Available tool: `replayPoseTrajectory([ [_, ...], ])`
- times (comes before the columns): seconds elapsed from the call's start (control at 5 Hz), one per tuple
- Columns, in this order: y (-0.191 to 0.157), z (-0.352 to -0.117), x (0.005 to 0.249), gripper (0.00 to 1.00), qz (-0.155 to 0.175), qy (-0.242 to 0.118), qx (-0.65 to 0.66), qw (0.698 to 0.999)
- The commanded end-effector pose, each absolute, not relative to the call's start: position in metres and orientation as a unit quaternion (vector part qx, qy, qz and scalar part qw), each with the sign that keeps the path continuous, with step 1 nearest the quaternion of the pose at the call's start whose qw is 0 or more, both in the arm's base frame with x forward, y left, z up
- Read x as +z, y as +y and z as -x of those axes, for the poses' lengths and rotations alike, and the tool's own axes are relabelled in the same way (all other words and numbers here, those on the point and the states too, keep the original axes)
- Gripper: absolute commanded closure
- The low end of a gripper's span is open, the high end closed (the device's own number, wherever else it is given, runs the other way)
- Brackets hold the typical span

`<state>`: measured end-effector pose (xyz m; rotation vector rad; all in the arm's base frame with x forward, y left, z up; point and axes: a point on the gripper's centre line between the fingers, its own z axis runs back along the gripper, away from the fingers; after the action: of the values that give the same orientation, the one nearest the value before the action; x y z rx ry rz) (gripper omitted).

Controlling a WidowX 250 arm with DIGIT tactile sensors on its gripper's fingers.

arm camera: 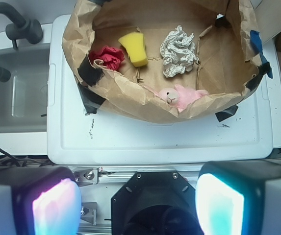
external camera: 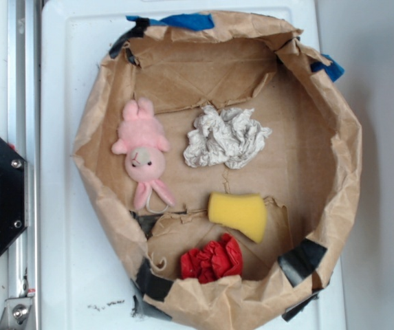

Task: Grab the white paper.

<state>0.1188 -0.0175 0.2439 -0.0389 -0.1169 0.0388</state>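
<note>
Nothing done: the crumpled off-white wad of creased paper (external camera: 225, 138) lay untouched on the floor of the shallow brown paper-bag basin (external camera: 86, 130), with no part of the arm near it.
Target place: the white paper sat toward the middle of the basin, just beside the pink plush rabbit (external camera: 143, 152) on one side and near the yellow wedge-shaped sponge (external camera: 238, 214), though apart from both.
Fingers: the gripper (arm camera: 138, 203) hung well back over the robot's base; its two glowing fingers (arm camera: 54, 205) stood spread wide with nothing between them.
Left to do: by my judgement everything remained, namely the reach over the basin wall, the descent onto the wad and the closing of the fingers.
Other contents: a red wrinkled wad (external camera: 212, 259) lay close to the basin's near wall, touching or almost touching the sponge; the exterior view was too soft to settle which.
Surface: a white plastic surface (external camera: 66, 227) carried the basin, whose rim was patched with black tape (external camera: 301, 260) and blue tape (external camera: 183, 20).
Room: a grey sink (arm camera: 12, 98) with a dark curved faucet (arm camera: 3, 29) stood beside the surface, and a metal rail (external camera: 23, 165) ran along one edge.
</note>
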Motion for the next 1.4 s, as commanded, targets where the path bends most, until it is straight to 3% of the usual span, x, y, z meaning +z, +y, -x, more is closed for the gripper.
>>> replayPoseTrajectory([
  [0.0,-0.018,-0.119,0.244,0.00,0.019,-0.058,0.019,0.998],
  [0.2,-0.019,-0.163,0.238,0.00,-0.016,-0.059,0.020,0.998],
  [0.4,-0.011,-0.205,0.218,0.00,-0.019,-0.048,0.038,0.998],
  [0.8,0.007,-0.262,0.164,0.00,-0.019,-0.018,0.082,0.996],
  [1.2,0.026,-0.287,0.120,0.00,-0.016,-0.048,0.094,0.994],
])
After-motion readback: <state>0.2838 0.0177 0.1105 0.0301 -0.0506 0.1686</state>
